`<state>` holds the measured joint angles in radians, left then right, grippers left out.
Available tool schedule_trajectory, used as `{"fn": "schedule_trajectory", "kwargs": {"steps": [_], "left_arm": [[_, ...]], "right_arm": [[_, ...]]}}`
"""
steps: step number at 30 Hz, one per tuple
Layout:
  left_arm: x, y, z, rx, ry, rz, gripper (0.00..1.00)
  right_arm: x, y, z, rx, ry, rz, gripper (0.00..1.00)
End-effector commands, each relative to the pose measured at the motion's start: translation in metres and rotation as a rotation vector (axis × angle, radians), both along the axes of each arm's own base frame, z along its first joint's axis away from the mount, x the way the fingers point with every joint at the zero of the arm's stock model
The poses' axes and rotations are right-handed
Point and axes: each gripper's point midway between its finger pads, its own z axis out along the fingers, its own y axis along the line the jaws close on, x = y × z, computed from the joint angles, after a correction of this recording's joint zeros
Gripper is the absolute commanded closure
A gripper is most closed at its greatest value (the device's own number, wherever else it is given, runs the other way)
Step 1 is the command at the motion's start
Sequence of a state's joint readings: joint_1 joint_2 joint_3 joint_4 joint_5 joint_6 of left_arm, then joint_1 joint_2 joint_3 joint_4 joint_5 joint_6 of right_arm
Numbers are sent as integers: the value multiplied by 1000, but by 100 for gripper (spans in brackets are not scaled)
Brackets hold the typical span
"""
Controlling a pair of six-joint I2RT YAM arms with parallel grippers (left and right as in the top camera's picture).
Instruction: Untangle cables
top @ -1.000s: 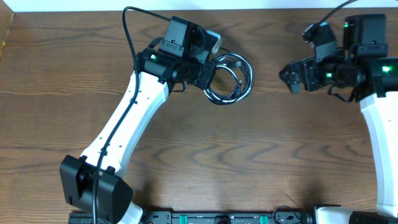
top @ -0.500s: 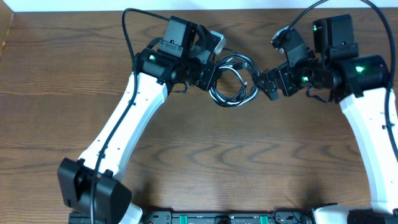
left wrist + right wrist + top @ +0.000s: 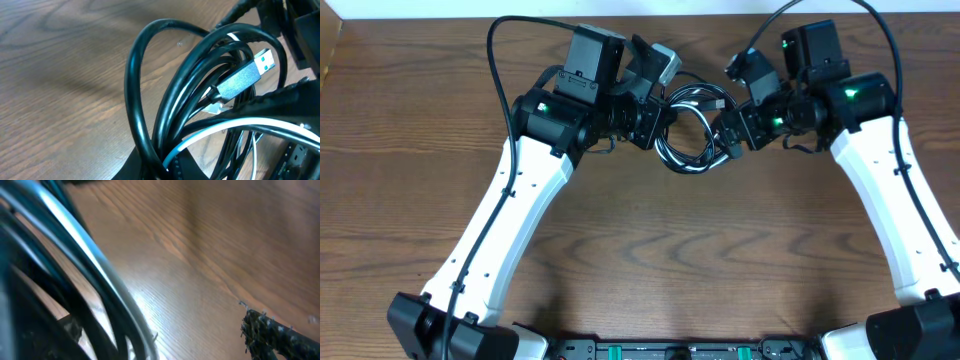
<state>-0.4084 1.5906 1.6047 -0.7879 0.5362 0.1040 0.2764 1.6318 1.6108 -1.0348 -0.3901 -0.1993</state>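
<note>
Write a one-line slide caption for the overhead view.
Left hand grips the coiled cables at one side; the open right hand sits at the opposite side, over a wooden table.

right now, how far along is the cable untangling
Nothing looks done: the cables are one coiled bundle, black loops wound with a white one, USB plug tucked in. In hand: the left gripper is shut on the coil's left edge; the right gripper is open at its right edge, not gripping. Left: all the separating.
</note>
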Motion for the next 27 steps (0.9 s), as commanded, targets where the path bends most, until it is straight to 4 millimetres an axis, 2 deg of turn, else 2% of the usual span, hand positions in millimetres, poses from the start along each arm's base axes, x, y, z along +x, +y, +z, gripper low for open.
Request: {"fn": "schedule_trajectory", "kwargs": {"steps": [1, 8, 19, 27], "left_arm": [[-3, -2, 17, -41, -18, -10, 92], [-3, -2, 17, -41, -18, -10, 92], [-3, -2, 16, -38, -19, -8, 92], [4, 6, 13, 6, -39, 31, 92]], "right_arm": [[3, 6, 6, 25, -1, -19, 1], [10, -13, -1, -47, 12, -145, 1], [10, -16, -3, -52, 29, -181, 1], [11, -16, 0, -48, 19, -182, 1]]}}
